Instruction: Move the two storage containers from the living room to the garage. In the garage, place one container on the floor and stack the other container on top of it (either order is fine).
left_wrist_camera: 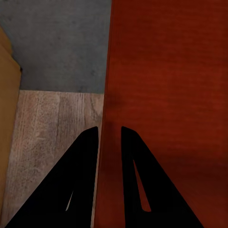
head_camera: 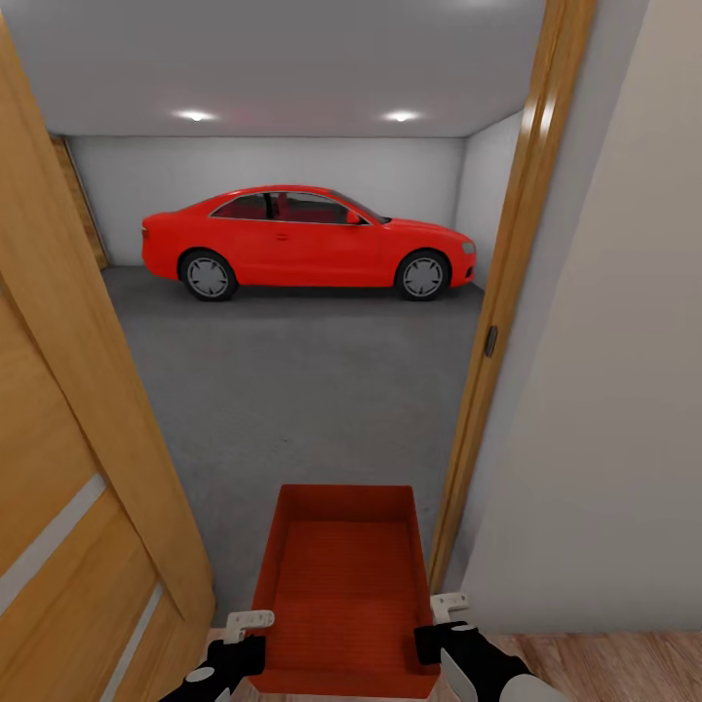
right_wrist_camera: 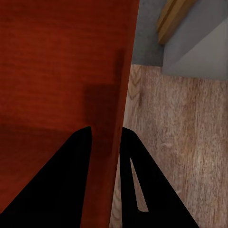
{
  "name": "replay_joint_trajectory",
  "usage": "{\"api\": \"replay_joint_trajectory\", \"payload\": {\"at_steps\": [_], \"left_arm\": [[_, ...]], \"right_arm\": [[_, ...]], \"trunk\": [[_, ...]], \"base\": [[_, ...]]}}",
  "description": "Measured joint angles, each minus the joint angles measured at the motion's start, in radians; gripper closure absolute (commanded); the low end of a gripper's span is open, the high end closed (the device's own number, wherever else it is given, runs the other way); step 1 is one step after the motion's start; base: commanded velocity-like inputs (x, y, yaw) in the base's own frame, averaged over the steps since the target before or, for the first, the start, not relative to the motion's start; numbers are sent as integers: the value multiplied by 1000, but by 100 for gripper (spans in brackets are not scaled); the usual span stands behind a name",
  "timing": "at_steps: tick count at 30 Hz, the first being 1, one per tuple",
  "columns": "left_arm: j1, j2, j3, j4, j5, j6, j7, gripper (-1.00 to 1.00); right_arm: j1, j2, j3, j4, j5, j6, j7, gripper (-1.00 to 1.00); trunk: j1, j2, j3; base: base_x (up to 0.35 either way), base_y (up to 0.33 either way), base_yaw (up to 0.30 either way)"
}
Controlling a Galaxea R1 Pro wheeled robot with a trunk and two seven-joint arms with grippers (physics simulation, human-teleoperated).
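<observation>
A red-orange storage container [head_camera: 343, 585] sits low in the middle of the head view, held up between the two hands. It is open on top and nothing is in it. Its far end pokes out through the doorway, over the grey floor [head_camera: 312, 390] of the garage [head_camera: 283, 156].

The left hand [head_camera: 250, 621] is at the lower left of the head view. It pinches the left wall of the container. In the left wrist view, its two black fingers [left_wrist_camera: 83, 156] are close together, one on each side of the thin red wall [left_wrist_camera: 161, 95]. The hand is narrow and holds the container.

The right hand [head_camera: 448, 609] is at the lower right of the head view. It pinches the right wall the same way. In the right wrist view, its fingers [right_wrist_camera: 78, 152] are also close together with the red wall [right_wrist_camera: 61, 61] between them.

An orange wooden door [head_camera: 68, 468] with pale strips stands open at the left of the head view. A wooden door frame [head_camera: 507, 283] and a plain wall [head_camera: 614, 390] are at the right. Light wood floor [head_camera: 624, 663] shows at the lower right corner.

Far back in the garage, a red car [head_camera: 302, 244] is parked sideways in front of the white back wall. Two round lights [head_camera: 195, 115] shine in the ceiling above it.
</observation>
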Motion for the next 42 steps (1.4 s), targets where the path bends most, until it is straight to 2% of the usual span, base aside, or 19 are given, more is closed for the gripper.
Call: {"api": "replay_joint_trajectory", "payload": {"at_steps": [42], "left_arm": [[0, 0, 0, 0, 0, 0, 0, 100]], "right_arm": [[0, 0, -1, 0, 1, 0, 0, 100]], "trunk": [[0, 0, 0]], "base": [[0, 0, 0]]}}
